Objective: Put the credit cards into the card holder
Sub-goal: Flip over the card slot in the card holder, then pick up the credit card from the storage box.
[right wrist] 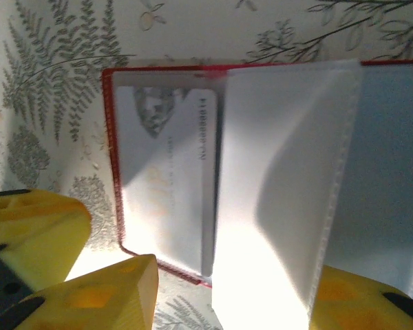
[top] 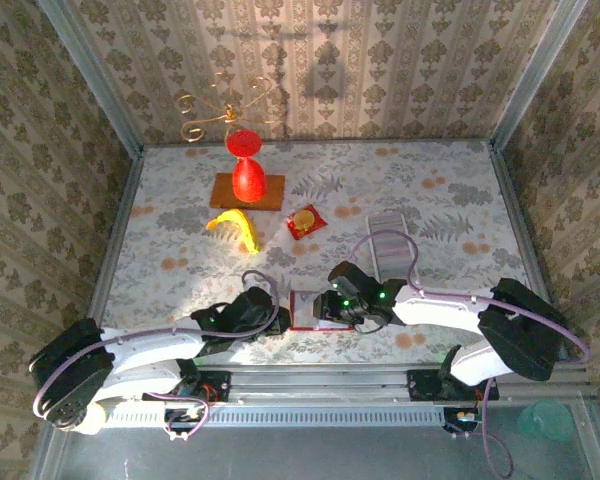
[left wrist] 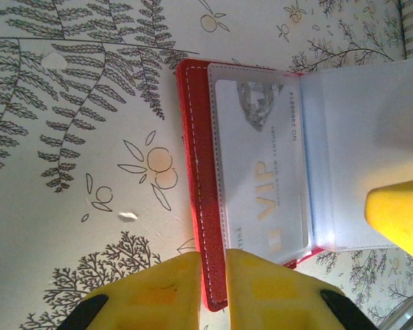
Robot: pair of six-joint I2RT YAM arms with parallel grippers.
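Card holder [top: 310, 310] open at near middle of bench [top: 460, 180], credit card [left wrist: 265, 165] in left pocket. Left jaws clamped on its red edge, right jaws apart around pale flap [right wrist: 282, 179]. Sachet [top: 305, 221], banana [top: 235, 228], vase [top: 246, 170] far behind.

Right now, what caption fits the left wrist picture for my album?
The left gripper pinches the red edge of the open card holder, a VIP credit card tucked inside.

Floral table [top: 180, 200] w/ card holder [top: 307, 310], sachet [top: 305, 221], cards [top: 387, 225].
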